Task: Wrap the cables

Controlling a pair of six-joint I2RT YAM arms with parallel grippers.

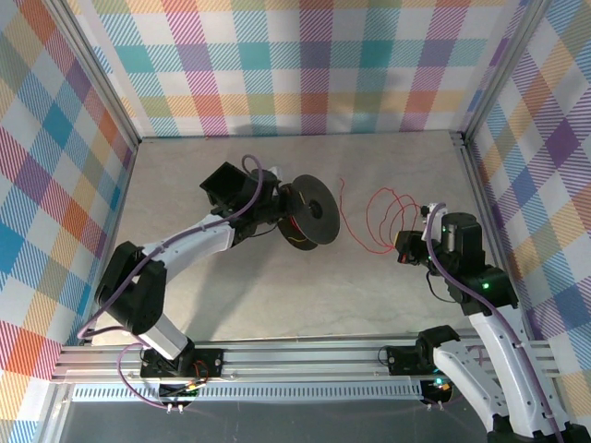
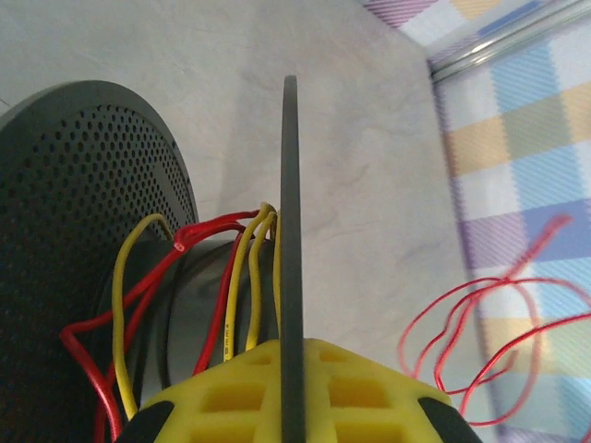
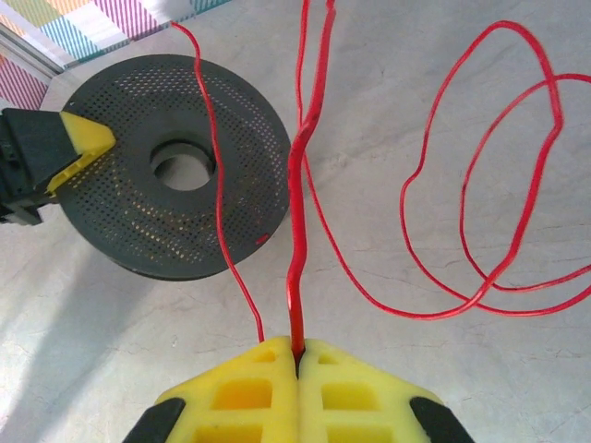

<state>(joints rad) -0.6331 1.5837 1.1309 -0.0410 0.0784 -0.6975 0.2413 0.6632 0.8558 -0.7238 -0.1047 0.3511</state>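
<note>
Right wrist view: you see the cables [image 3: 295, 231] rising from bottom centre, pinched in the closed right gripper [image 3: 297, 362], then looping loosely at upper right over the table [image 3: 92, 351]. In the left wrist view, red and yellow turns sit on the spool [image 2: 74, 231], and the left gripper [image 2: 291, 369] clamps its flange.

The table [image 1: 277, 314] has a pale grey top like stone, with faint veins. The light on it is soft and even, and the shadows are weak. Three walls close it in: the back wall [image 1: 305, 65], the left wall [image 1: 46, 185] and the right wall [image 1: 554, 185], all in pastel checked cloth. Silver metal posts [image 1: 105, 88] stand at the far corners. A ribbed metal rail [image 1: 305, 355] runs along the near edge.
</note>
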